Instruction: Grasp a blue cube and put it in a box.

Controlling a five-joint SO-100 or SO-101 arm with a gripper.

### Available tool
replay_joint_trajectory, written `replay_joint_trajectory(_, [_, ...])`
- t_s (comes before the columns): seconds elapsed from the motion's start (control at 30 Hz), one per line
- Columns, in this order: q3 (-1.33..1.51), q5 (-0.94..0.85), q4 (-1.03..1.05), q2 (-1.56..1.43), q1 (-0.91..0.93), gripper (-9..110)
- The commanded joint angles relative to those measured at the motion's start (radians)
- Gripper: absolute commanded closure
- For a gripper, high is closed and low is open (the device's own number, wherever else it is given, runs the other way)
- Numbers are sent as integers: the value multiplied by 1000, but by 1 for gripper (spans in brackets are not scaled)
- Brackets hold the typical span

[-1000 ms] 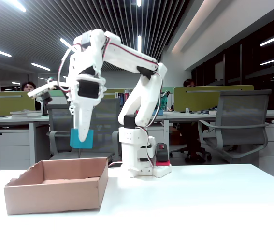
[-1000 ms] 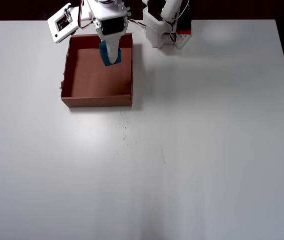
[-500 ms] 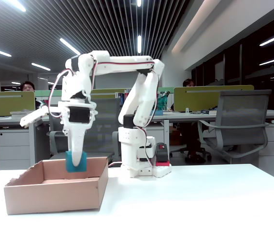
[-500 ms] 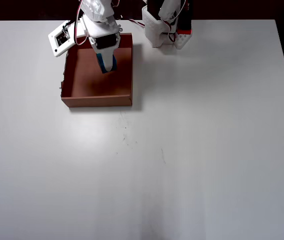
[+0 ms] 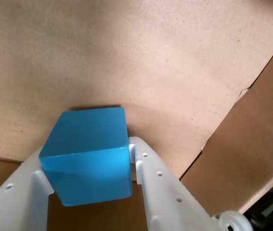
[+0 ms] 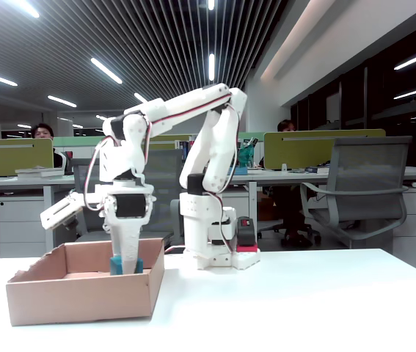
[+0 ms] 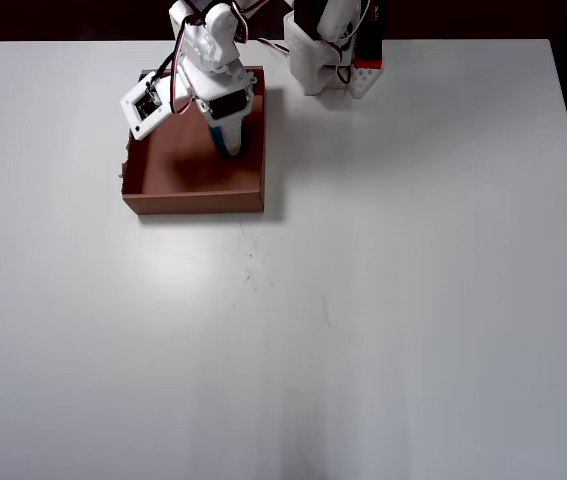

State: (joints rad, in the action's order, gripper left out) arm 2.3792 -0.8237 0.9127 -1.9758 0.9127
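Gripper [image 5: 85, 166] clenched on the blue cube [image 5: 87, 154], one white finger on each side face. Cube is inside the box [image 7: 153, 192], low down near the floor, likely touching it but contact hard to confirm. No long axis since it's a cube; in the wrist view it sits slightly rotated, one edge turned toward camera. Fixed view: gripper points straight down into the box [image 6: 83, 293], cube [image 6: 117, 265] half hidden behind the wall. Box sits on the white bench [image 7: 413, 300]
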Motion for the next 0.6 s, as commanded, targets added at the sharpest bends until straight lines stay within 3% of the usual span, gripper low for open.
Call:
replay_joint_trajectory(0.0, [12, -15, -26, -28, 5, 86])
replay_joint_trajectory(0.37, [55, -25, -41, -67, 3, 85])
replay_joint_trajectory(0.57, [55, -25, -29, -86, 3, 76])
